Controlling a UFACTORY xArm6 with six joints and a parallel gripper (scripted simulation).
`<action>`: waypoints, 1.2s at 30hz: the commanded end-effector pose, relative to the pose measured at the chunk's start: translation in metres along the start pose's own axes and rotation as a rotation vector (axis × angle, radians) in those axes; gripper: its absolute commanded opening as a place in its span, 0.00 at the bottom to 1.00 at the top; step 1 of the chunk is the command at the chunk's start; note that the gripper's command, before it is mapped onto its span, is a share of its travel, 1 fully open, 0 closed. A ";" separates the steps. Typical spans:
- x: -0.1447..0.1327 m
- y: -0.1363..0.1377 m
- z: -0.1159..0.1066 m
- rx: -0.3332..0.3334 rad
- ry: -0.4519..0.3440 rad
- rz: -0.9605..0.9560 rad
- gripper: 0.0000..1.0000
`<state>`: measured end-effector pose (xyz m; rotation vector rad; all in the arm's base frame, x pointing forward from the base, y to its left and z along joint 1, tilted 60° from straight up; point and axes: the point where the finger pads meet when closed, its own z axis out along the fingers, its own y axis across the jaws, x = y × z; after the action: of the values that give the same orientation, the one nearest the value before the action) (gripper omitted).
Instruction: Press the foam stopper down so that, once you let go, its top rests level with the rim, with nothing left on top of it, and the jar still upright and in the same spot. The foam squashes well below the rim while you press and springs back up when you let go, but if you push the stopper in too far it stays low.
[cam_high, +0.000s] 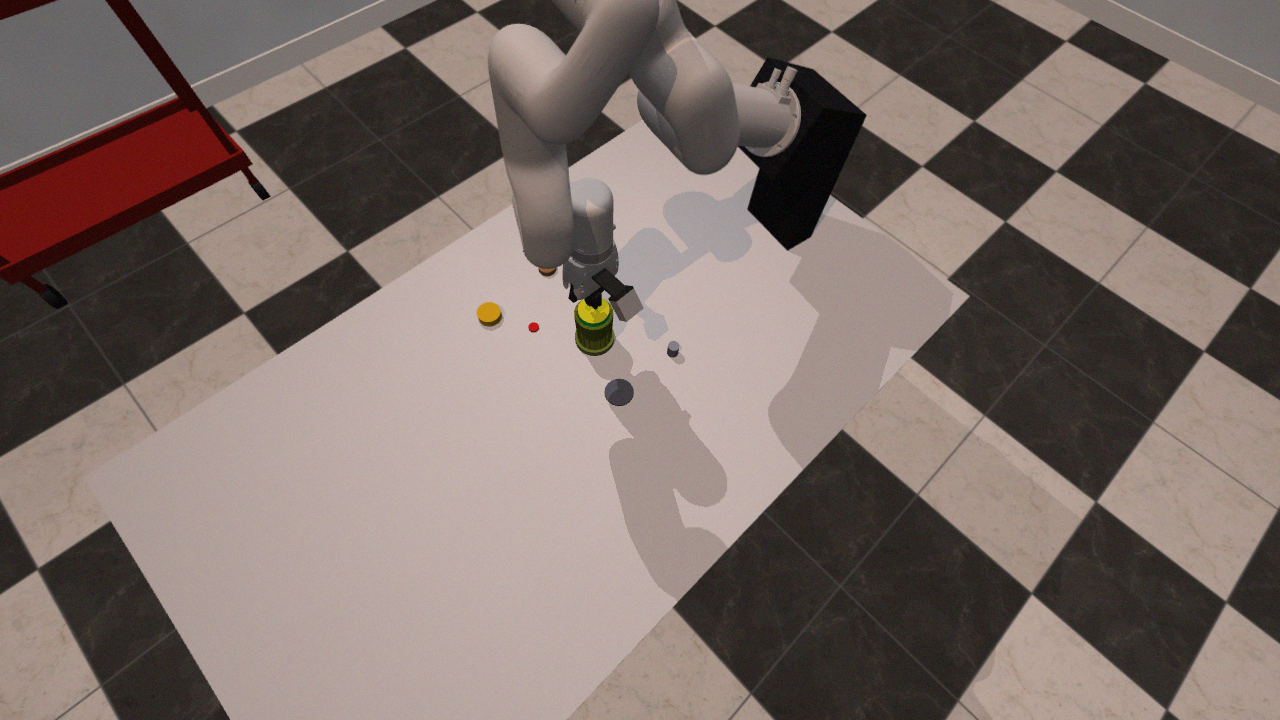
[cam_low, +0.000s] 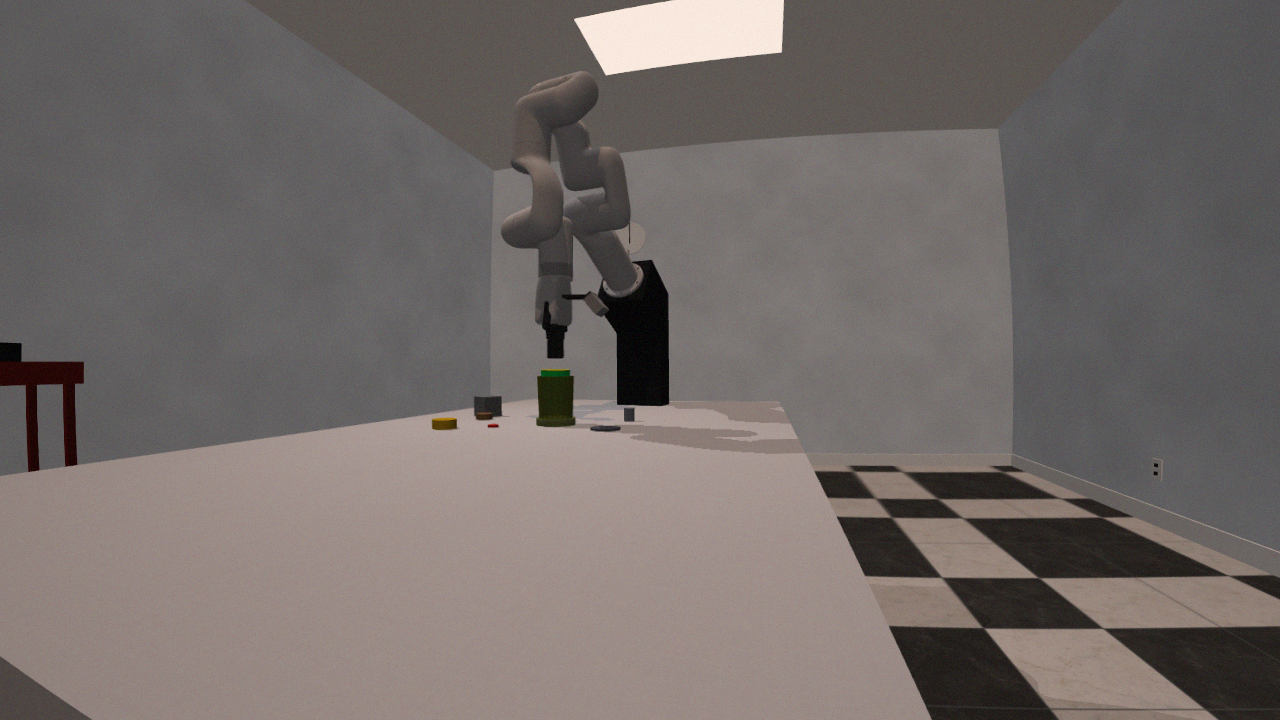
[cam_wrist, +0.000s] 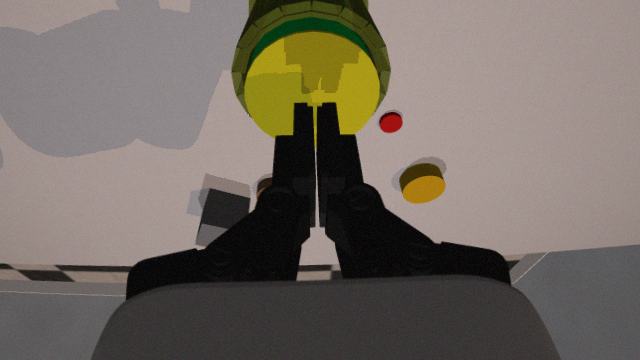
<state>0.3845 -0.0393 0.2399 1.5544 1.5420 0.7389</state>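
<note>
- Yellow foam stopper (cam_wrist: 310, 82) sits in the mouth of the olive-green jar (cam_high: 593, 333), a little above the middle of the top view; a thin green band shows around the jar's rim (cam_low: 554, 372) in the exterior view.
- From the side, that band stands proud of the jar's body, so the stopper's top looks at or slightly above the rim; I cannot tell from these views whether it is truly level.
- Nothing lies on the stopper, and the jar stands upright on the white table (cam_high: 375, 501).
- Directly above it hangs the gripper (cam_low: 554, 351), fingers pressed together and holding nothing, with a clear gap between the fingertips and the stopper.
- Judging by this, a press is not under way now; what remains is to check the height and, if it is proud, press again with care not to go too deep.
- Around the jar, upper centre of the top view: a small red dot (cam_high: 533, 327), a yellow disc (cam_high: 488, 312), a dark disc (cam_high: 619, 390), a small grey peg (cam_high: 673, 347).
</note>
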 end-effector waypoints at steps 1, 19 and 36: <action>0.000 0.000 -0.007 0.000 -0.002 0.000 0.00; 0.000 0.000 -0.009 0.000 -0.002 0.000 0.00; 0.000 0.000 -0.004 0.000 -0.002 0.000 0.00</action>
<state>0.3804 -0.0388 0.2419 1.5560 1.5413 0.7356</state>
